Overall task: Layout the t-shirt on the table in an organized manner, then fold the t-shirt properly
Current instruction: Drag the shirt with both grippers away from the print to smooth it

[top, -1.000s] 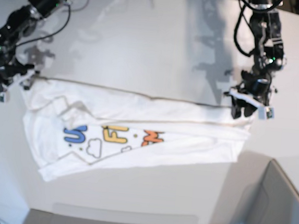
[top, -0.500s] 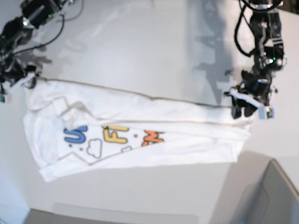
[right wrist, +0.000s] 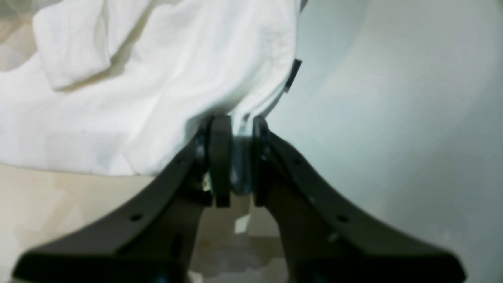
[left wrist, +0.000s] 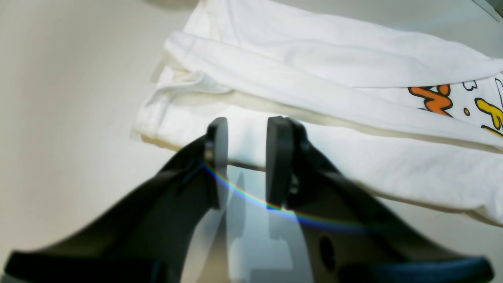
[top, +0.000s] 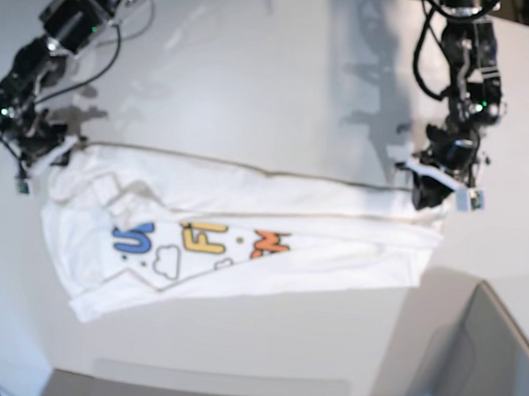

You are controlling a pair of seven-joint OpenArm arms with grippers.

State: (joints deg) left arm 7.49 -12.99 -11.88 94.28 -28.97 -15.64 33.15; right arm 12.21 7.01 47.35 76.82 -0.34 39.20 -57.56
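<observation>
The t-shirt (top: 242, 238) lies spread across the middle of the table (top: 275, 78), folded lengthwise, with its blue, yellow and orange lettering (top: 201, 239) facing up along the near half. At the shirt's corner on the base view's left, the right gripper (right wrist: 237, 133) has its jaws drawn close together, and a bunched edge of white cloth sits pinched between them; a small black tag (right wrist: 292, 74) hangs from the hem just beside that grip. At the opposite corner of the shirt, the left gripper (left wrist: 245, 133) hovers over the cloth's edge with its jaws parted, a clear gap between the two pads and nothing held in it. A grey box (top: 491, 366) stands on the table near the shirt's front corner.
</observation>
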